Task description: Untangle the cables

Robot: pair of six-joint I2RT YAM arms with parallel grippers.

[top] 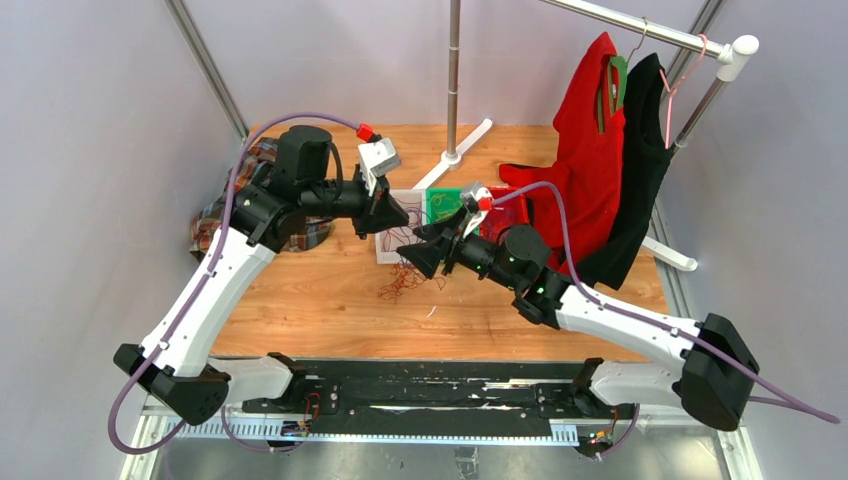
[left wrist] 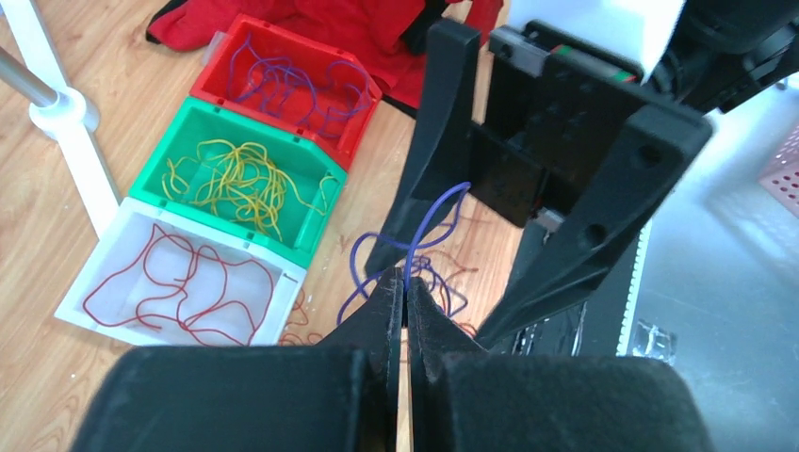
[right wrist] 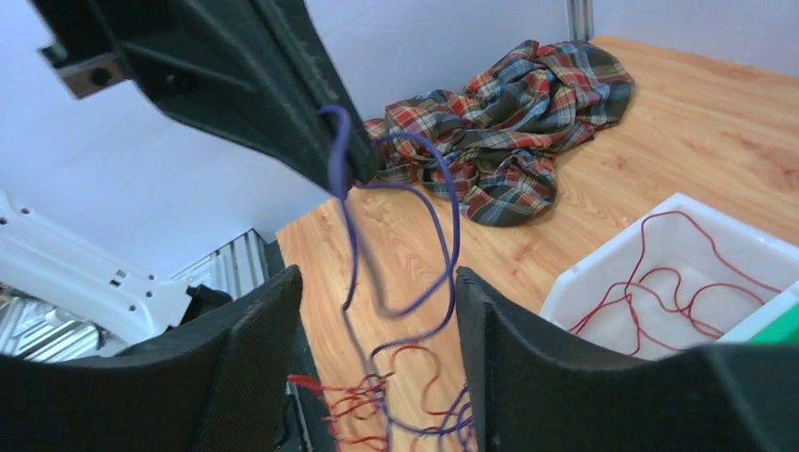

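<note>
Nearest the lens, left wrist view: left end effector (left wrist: 398,282), fingers pressed together, pinching one purple cable (left wrist: 429,221) lifted clear of the tabletop (left wrist: 38,358).

Facing it: right end effector (right wrist: 375,282), jaws spread wide, straddling the hanging purple loop, gripping nothing.

Below both: loose tangle of dark red and purple cables (top: 405,280) on the wood near the middle, well apart from the near edge, with a broad strip of wood between.

Just beyond the tangle, in one row, side walls touching:
- white bin (left wrist: 89,273), holding dark red cables (left wrist: 179,282)
- green bin (left wrist: 146,184), holding yellow cables (left wrist: 240,179)
- red bin (left wrist: 209,75), holding purple cables (left wrist: 283,85)

Far left: plaid cloth (right wrist: 509,122), crumpled at the tabletop's edge.

Far right: red garment (top: 590,150) and black garment (top: 640,160), hung on a rack (top: 640,28), the red hem lying just beside the red bin.
</note>
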